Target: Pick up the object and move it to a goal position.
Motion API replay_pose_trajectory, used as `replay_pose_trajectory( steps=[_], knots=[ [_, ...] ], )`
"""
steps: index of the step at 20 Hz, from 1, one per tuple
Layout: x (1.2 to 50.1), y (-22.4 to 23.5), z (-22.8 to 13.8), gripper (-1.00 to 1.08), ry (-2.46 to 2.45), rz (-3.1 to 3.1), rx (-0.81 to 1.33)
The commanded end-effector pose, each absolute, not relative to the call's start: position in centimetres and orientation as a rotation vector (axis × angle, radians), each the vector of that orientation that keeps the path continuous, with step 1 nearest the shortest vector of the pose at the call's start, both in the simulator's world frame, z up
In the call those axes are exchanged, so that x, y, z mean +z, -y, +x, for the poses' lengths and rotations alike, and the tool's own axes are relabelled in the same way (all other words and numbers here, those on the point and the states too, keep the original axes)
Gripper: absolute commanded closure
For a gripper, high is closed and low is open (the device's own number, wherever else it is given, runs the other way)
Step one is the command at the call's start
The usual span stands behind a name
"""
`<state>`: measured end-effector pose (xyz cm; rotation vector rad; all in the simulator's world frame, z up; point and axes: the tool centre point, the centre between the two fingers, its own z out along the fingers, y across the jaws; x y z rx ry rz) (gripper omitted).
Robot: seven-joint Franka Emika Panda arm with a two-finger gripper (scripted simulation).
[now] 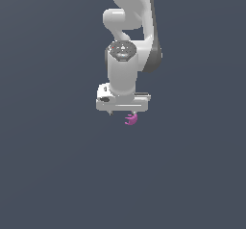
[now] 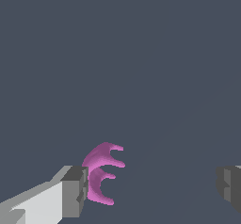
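Note:
The object (image 1: 131, 120) is a tiny magenta-purple curved piece with small prongs, lying on the dark grey floor just below the white gripper (image 1: 122, 112). In the wrist view the object (image 2: 100, 172) lies between the jaws, right against one finger (image 2: 75, 192), while the other finger (image 2: 229, 185) stands far from it. The gripper (image 2: 153, 189) is open wide and holds nothing. In the exterior view the hand hides most of the fingers.
The white arm (image 1: 129, 26) rises straight up behind the hand toward the top of the exterior view. A flat dark grey floor (image 1: 57, 175) surrounds the object on all sides.

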<state>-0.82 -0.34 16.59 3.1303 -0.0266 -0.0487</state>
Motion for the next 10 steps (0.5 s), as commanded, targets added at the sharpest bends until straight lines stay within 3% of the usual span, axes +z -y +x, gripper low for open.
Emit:
replay_pose_trajectory(
  steps=[1,10],
  knots=[
    [16.6,0.3,-0.8,-0.92,0.027,3.130,-0.049],
    [16.5,1.8,-0.9,-0.92,0.050,3.149,-0.072]
  ],
)
